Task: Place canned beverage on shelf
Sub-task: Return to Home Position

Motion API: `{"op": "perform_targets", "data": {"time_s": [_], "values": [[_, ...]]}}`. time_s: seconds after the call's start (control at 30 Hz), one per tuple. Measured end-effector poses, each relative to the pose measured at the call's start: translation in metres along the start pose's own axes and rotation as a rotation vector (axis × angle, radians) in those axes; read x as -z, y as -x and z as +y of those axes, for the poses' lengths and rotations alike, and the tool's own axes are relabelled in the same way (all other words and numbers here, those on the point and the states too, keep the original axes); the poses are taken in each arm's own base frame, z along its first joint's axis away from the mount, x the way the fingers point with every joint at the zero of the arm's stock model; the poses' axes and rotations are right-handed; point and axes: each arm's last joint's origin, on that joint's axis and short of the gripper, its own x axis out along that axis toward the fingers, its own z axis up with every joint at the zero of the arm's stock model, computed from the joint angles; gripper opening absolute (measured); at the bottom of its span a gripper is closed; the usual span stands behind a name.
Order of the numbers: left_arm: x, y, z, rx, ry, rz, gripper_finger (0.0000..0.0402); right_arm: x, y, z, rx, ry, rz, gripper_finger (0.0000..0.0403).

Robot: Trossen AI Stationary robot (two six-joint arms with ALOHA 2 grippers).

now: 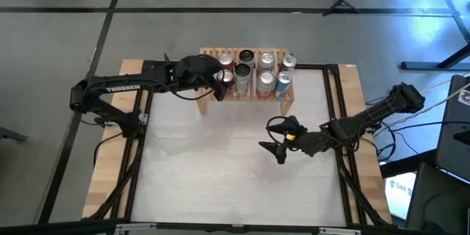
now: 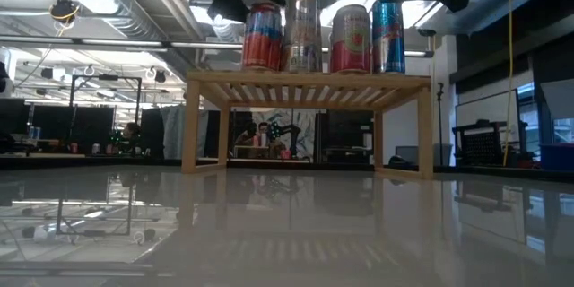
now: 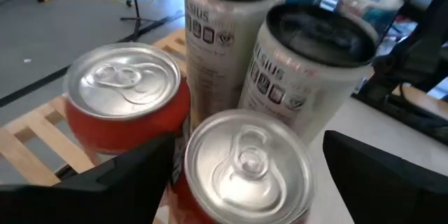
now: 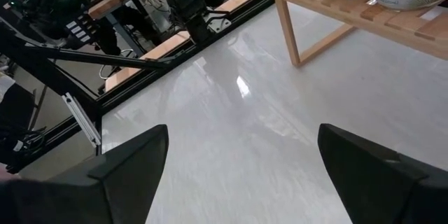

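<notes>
Your left tool hung over the shelf's left end. Its fingers were spread, one on each side of the near red can. They were clear of it and gripped nothing. That can stood upright on the shelf, just beside a second red can, with two white cans just beyond. The high view showed eight cans on the slats, in two rows of four. Your right tool hovered over the table, well apart from the shelf, fingers likewise spread and empty.

Judgement: the placing looked complete, and the step in hand was the retreat to home. The next move called for you to draw the left tool back to the left, away from the cans, with its fingers open. The right arm appeared to need only a plain withdrawal.
</notes>
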Motion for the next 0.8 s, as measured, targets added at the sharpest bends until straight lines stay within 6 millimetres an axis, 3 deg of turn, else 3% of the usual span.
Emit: {"op": "perform_targets", "data": {"time_s": [0.43, 0.67, 0.8], "values": [[-0.02, 0.046, 0.007, 0.048, 0.032, -0.135, 0.0353, 0.0, 0.0, 0.0, 0.0, 0.002, 0.005, 0.036], [-0.026, 0.081, 0.001, 0.162, 0.033, -0.198, 0.035, -0.003, 0.0, 0.002, -0.007, -0.012, -0.032, 0.036], [-0.025, 0.104, -0.01, 0.286, -0.025, -0.215, 0.0322, -0.006, 0.0, 0.004, -0.025, 0.026, -0.059, 0.0359]]}}
